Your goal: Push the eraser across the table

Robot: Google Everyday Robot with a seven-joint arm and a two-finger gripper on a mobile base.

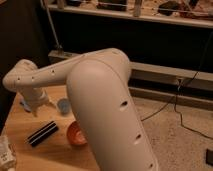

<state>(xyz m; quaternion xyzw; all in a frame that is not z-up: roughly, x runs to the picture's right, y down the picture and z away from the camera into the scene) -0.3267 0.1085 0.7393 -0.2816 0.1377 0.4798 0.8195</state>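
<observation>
planks of light wood form the table point(20, 127) at the left, with a white object point(6, 152) on its near corner. the gripper point(37, 111) hangs over the far part, its fingers apart and holding nothing, in front of a blue pad point(23, 104). nearer, apart from it, the black striped eraser point(42, 133) lies flat on the table. right of it stands a red bowl point(75, 135), partly hidden by the white arm point(105, 110).

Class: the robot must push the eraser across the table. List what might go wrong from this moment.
1. The open hand hangs beyond the eraser, near the blue pad; it might shove that instead.
2. The red bowl sits beside the eraser; a push that way may knock it.
</observation>
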